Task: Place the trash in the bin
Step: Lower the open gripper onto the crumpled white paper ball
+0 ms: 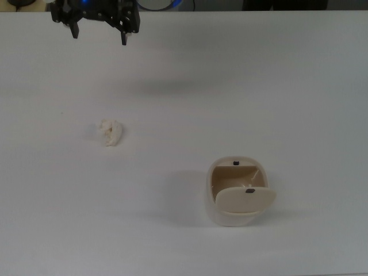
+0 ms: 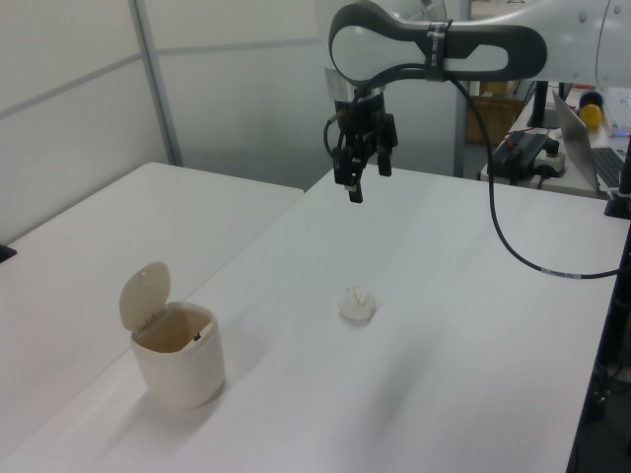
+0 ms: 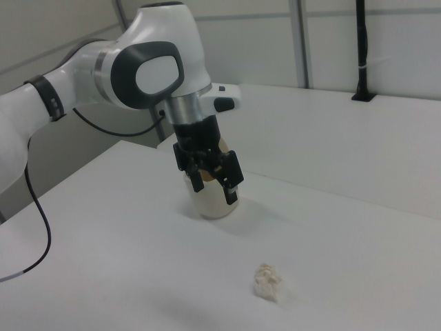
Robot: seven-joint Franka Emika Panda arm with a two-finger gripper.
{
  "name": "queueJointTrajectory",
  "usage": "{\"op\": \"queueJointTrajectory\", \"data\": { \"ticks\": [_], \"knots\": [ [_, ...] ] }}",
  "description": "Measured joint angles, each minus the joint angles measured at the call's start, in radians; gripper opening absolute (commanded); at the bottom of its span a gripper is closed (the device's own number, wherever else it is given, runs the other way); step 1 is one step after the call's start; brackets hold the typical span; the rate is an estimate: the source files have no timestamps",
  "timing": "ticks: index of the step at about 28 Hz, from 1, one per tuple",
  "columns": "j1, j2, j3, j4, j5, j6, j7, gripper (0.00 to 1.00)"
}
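The trash is a small crumpled off-white wad lying alone on the white table; it also shows as the wad in the left view and the wad in the right view. The cream bin stands toward the top view's lower right, its swing lid tipped open over a tan inside. My gripper hangs open and holds nothing, high above the table at the top view's upper left, well away from the trash. In the right view the gripper partly hides the bin.
A black cable trails from the arm across the left view's right. A laptop and other gear stand beyond the table's far end. A second white table adjoins on the left view's left.
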Motion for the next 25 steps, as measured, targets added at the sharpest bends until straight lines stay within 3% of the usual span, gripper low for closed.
{"op": "queueJointTrajectory", "data": {
  "ticks": [2, 10, 19, 25],
  "knots": [
    [0.0, 0.0, 0.0, 0.0, 0.006, 0.005, 0.001, 1.0],
    [-0.031, 0.032, -0.001, -0.009, 0.106, 0.006, -0.045, 1.0],
    [-0.04, 0.125, 0.002, -0.045, 0.109, 0.091, -0.214, 1.0],
    [-0.048, 0.166, 0.001, -0.113, 0.107, 0.208, -0.304, 1.0]
  ]
}}
